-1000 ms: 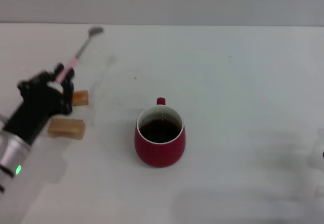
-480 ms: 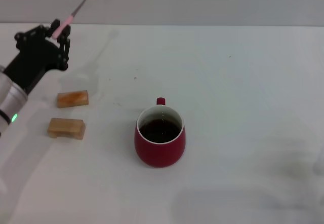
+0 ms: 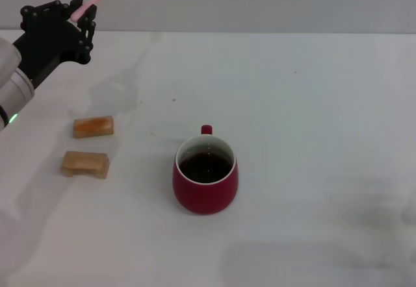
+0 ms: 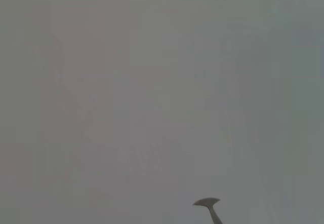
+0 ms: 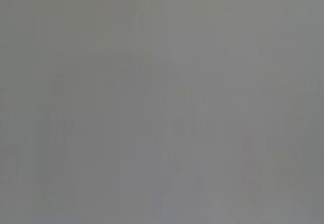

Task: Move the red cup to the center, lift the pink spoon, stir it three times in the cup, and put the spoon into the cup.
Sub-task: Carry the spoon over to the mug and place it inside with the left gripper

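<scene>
Head view: the left gripper (image 3: pixel 81 15) is seen raised at the far left, well above the tabletop (image 3: pixel 312 105), closed on the pink handle of the pink spoon (image 3: pixel 91 2), whose grey neck is angled up and away from the gripper and cut off by the frame edge. Its metal bowl (image 4: pixel 206 202) is shown only in the left wrist view. The red cup (image 3: pixel 205 175), dark inside and with its handle turned away, is placed well to the gripper's right and nearer the robot. Two tan wooden blocks (image 3: pixel 93 126) are set below the gripper, apart from the cup. The right gripper is not shown.
</scene>
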Controlling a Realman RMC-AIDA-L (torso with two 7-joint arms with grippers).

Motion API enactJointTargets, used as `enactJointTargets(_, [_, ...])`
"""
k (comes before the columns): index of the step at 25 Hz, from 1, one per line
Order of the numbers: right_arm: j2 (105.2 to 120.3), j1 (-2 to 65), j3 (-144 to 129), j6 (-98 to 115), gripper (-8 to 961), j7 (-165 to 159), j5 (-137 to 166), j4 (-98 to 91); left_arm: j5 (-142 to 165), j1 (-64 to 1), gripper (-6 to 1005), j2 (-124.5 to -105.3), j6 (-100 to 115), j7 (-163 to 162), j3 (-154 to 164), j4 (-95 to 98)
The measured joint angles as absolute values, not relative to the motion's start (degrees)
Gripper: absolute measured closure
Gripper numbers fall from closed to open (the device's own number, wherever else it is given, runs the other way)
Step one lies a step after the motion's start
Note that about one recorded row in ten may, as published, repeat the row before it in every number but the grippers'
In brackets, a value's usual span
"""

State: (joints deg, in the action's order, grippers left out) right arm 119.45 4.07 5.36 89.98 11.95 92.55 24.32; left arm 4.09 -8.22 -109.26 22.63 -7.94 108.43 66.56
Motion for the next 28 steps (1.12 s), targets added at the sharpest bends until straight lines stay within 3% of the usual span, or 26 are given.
enactJointTargets(4, [119.45, 4.04, 5.36, 90.01, 954, 11.95, 92.55, 24.37, 6.85, -7.56, 827, -107.82, 19.71, -14.36, 108.97, 70.52])
enactJointTargets(8, [119.44, 4.04, 5.33, 90.01, 954, 11.95, 92.55, 24.42, 10.88, -7.49, 827, -105.09, 16.50, -23.03, 110.41, 75.21])
enactJointTargets(10, [119.44, 4.04, 5.29, 90.01, 954, 11.95, 92.55, 24.43, 14.44, -7.31, 827, -105.15, 15.55, -24.20, 109.97, 76.65])
enactJointTargets(12, [119.44, 4.04, 5.28, 90.01, 954, 11.88, 92.55, 24.43, 17.51, -6.70, 827, -107.09, 16.96, -22.28, 108.08, 75.94])
enactJointTargets(13, [119.44, 4.04, 5.27, 89.96, 954, 11.79, 92.55, 24.43, 20.52, -5.81, 827, -110.86, 19.81, -19.04, 104.39, 73.96])
enactJointTargets(14, [119.44, 4.04, 5.27, 89.96, 954, 11.79, 92.55, 24.43, 20.52, -5.81, 827, -110.86, 19.81, -19.04, 104.39, 73.96])
enactJointTargets(16, [119.44, 4.04, 5.27, 89.80, 954, 11.71, 92.55, 24.43, 23.76, -4.81, 827, -115.83, 24.83, -15.51, 99.37, 71.23])
enactJointTargets(18, [119.44, 4.02, 5.27, 89.67, 954, 11.70, 92.55, 24.49, 24.78, -4.40, 827, -118.16, 30.41, -13.75, 96.14, 68.56])
enactJointTargets(28, [119.49, 4.38, 5.27, 88.66, 954, 11.49, 92.44, 24.35, 9.47, -12.01, 827, -118.65, 66.65, -6.45, 89.98, 43.44])
